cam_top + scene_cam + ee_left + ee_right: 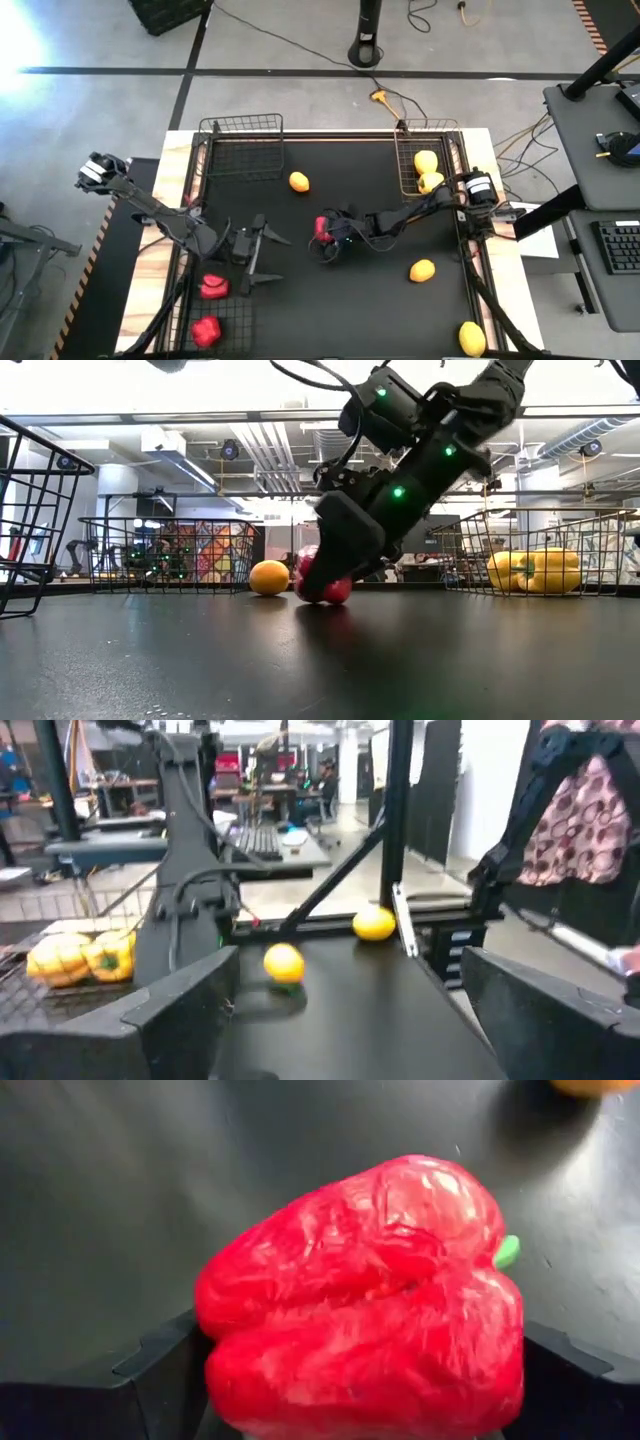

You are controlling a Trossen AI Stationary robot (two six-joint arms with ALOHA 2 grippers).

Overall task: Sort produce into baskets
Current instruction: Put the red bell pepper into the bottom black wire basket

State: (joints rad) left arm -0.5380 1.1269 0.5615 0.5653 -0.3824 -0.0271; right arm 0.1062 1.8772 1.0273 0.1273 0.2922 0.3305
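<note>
Centrally on the black tabletop (380, 300), a red bell pepper (370, 1300) sits clamped between the right gripper (325, 237) fingers; the left gripper (262, 258) hovers wide open, empty. Beyond lie grey flooring and cables.

The desk (330, 300) has a matt black top that gives a dull sheen in the low view; pale wood grain shows along its left edge. The baskets, one at the rear left (241, 140), one at the rear right (408, 160) and one at the front left, are thin metal wire mesh. The red pepper (370, 1300) has a glossy, wrinkled, plastic-looking skin. The lemon (268, 577) looks smooth and faintly shiny. The right hand (330, 237) is matt black plastic.
</note>
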